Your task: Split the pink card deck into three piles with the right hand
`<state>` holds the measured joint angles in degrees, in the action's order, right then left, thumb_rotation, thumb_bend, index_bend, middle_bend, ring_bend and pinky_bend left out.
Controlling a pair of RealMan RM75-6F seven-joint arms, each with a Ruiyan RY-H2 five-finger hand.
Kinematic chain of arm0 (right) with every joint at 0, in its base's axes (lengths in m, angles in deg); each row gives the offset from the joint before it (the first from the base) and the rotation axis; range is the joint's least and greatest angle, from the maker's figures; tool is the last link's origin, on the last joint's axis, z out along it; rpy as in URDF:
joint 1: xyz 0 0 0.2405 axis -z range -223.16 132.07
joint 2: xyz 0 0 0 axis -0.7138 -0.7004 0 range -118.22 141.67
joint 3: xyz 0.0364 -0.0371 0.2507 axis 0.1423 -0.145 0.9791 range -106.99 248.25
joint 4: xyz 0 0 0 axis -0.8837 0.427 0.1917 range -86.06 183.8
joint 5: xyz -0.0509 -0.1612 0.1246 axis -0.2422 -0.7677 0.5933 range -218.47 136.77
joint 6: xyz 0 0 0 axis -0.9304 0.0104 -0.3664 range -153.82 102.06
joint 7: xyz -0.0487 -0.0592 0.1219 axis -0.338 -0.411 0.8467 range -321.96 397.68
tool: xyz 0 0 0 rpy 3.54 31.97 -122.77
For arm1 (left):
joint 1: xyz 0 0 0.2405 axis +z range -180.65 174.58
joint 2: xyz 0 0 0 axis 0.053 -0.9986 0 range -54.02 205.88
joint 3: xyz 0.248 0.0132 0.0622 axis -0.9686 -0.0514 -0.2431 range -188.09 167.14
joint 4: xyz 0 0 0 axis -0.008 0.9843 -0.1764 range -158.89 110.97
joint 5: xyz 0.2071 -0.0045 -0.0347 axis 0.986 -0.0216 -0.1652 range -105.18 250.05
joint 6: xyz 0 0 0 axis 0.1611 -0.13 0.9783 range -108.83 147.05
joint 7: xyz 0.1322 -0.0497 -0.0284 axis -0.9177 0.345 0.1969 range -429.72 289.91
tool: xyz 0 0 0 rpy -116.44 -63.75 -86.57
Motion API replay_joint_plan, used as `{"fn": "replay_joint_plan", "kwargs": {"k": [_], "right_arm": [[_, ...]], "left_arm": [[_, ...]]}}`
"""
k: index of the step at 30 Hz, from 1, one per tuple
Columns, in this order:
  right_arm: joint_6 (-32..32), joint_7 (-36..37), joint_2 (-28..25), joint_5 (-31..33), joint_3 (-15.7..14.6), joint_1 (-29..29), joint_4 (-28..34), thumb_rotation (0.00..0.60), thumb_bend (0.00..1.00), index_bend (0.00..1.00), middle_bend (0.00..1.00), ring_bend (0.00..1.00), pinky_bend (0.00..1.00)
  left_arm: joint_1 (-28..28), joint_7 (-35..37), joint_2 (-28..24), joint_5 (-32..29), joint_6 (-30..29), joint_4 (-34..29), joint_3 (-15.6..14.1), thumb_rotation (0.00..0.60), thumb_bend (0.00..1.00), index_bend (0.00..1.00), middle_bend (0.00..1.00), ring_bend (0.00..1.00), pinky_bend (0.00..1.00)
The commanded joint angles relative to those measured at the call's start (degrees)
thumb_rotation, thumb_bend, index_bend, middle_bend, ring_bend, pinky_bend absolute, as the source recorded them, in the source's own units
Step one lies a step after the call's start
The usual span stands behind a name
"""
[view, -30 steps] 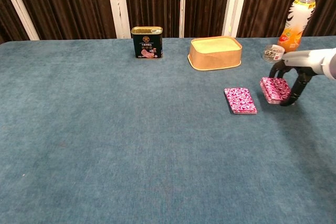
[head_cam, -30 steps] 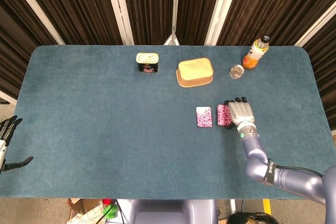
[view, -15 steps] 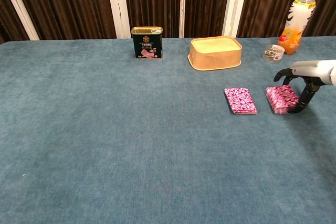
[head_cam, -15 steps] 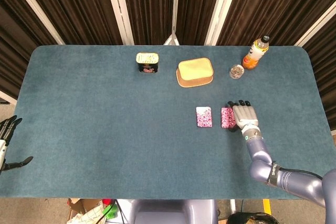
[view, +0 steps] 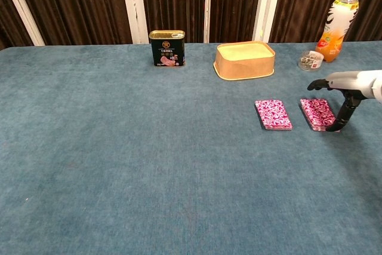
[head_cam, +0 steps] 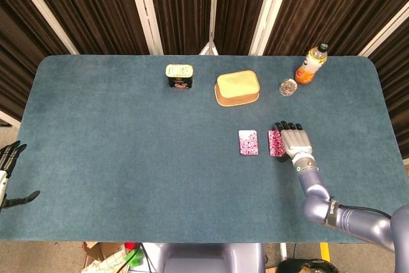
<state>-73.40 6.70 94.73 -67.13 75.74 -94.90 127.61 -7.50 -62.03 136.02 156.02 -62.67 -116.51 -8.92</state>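
Two pink patterned card piles lie flat on the blue table. The left pile is free of any hand. My right hand hovers at the right pile. Its fingers stretch out above the cards without touching them, while the thumb points down along the pile's right edge. My left hand hangs off the table's left side with fingers spread, holding nothing.
At the back stand a dark tin can, a tan oval box, an orange drink bottle and a small glass dish.
The right hand carried its cards toward me and laid them flat to the right of the first pile. Its fingers have lifted off the cards.
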Motion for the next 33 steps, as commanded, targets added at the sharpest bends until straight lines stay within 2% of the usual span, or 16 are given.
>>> {"fn": "replay_joint_plan", "kwargs": {"k": [1, 17, 27, 33], "right_arm": [[-0.5, 0.2, 0.3, -0.7, 0.4, -0.1, 0.2, 0.6, 0.25, 0.13, 0.14, 0.0, 0.0], [-0.5, -0.5, 2.3, -0.6, 0.8, -0.6, -1.5, 0.6, 0.25, 0.15, 0.17, 0.0, 0.0], [-0.5, -0.7, 2.6, -0.5, 0.7, -0.3, -2.3, 0.6, 0.25, 0.27, 0.27, 0.0, 0.0], [-0.3, -0.7, 2.2, -0.4, 0.7, -0.2, -2.3, 0.6, 0.25, 0.27, 0.28, 0.0, 0.0]], "left_arm": [[0.0, 0.1, 0.0, 0.0, 0.0, 0.0, 0.0, 0.6, 0.0, 0.0, 0.0, 0.0, 0.0], [0.0, 0.5, -0.2, 0.1, 0.2, 0.0, -0.1, 0.6, 0.0, 0.0, 0.0, 0.0, 0.0], [0.0, 0.4, -0.3, 0.1, 0.3, -0.1, -0.2, 0.6, 0.0, 0.0, 0.0, 0.0, 0.0], [0.0, 0.3, -0.3, 0.1, 0.3, -0.1, -0.2, 0.6, 0.0, 0.0, 0.0, 0.0, 0.0]]}}
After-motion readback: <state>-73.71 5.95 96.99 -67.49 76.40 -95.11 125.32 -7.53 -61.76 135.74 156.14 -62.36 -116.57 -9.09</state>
